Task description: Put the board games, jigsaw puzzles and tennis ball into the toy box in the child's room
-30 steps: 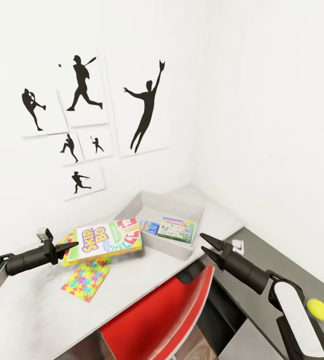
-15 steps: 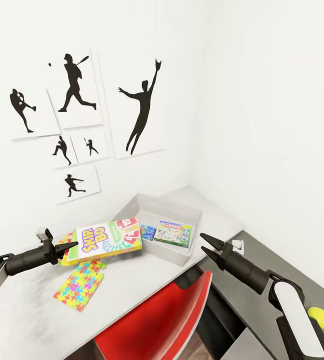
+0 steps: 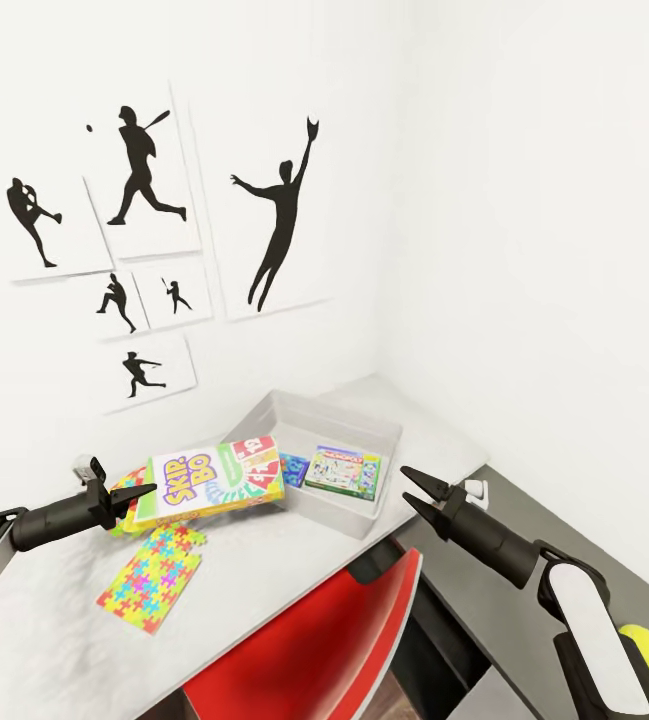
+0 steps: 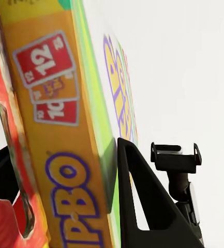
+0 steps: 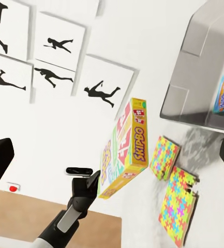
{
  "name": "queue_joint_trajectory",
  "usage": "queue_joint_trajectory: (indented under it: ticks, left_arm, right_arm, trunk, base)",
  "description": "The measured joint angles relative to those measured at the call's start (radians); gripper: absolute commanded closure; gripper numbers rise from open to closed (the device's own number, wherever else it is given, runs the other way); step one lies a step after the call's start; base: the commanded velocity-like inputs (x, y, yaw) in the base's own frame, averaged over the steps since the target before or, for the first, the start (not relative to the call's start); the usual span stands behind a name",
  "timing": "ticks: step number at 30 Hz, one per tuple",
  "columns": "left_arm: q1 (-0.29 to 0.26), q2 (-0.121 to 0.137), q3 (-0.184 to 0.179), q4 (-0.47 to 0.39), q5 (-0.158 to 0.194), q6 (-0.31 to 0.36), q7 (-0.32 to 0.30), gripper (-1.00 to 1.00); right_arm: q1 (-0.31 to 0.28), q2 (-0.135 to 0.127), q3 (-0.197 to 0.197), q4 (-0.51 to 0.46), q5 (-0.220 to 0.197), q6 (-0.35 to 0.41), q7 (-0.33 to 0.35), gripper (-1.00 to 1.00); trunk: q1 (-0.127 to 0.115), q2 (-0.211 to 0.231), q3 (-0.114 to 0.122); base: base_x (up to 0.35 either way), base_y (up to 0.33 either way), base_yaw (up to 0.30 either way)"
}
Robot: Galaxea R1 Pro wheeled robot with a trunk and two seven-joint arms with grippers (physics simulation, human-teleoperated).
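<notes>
The toy box point(image 3: 364, 425) sits on the desk point(image 3: 294, 570) near the room's corner, and two flat boxes already lie inside it: a green-topped game point(image 3: 344, 470) and a smaller blue one point(image 3: 294, 466) beside it. Judging from that, roughly a third of the job looks done.

The left gripper point(image 3: 129, 497) is pinching the Skip-Bo board game point(image 3: 212, 480) by its near end, holding it lifted and tilted above the desk, its far corner close to the toy box wall. In the left wrist view one dark finger point(image 4: 143, 201) lies flat against the box's printed face. The right wrist view shows the game point(image 5: 124, 150) clear of the desk surface, so this item is mid-carry and likely the next to go in.

Two jigsaw puzzles are left on the desk: one point(image 3: 151, 578) lying flat near the front, the other point(image 3: 127, 490) partly hidden under the held game.

The right gripper point(image 3: 410, 489) hovers empty beside the toy box with its fingers spread. The tennis ball point(image 3: 640, 646) shows low by the right forearm, off the desk; what it rests on I cannot tell
</notes>
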Motion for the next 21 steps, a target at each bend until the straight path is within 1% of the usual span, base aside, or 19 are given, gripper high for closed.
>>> queue_joint_trajectory:
  ticks: [5,14,18,21]
  left_arm:
    - [0.000,0.000,0.000,0.000,0.000,0.000,0.000,1.00]
    - [0.000,0.000,0.000,0.000,0.000,0.000,0.000,1.00]
    - [0.000,0.000,-0.001,0.000,-0.001,0.000,0.000,1.00]
    - [0.000,0.000,-0.001,0.000,0.000,0.000,0.000,1.00]
  right_arm:
    - [0.000,0.000,0.000,0.000,0.000,0.000,0.000,-1.00]
    - [0.000,0.001,0.001,0.000,0.000,0.000,0.000,-1.00]
    - [0.000,0.001,0.003,0.000,0.000,0.000,0.000,-1.00]
    - [0.000,0.001,0.003,0.000,0.000,0.000,0.000,-1.00]
  trunk:
    - [0.000,0.000,0.000]
    - [0.000,0.000,0.000]
    - [0.000,0.000,0.000]
    - [0.000,0.000,0.000]
  base:
    - [0.109,-0.001,0.000]
    - [0.015,0.001,0.000]
    - [0.158,0.055,0.000]
    - [0.061,0.016,0.000]
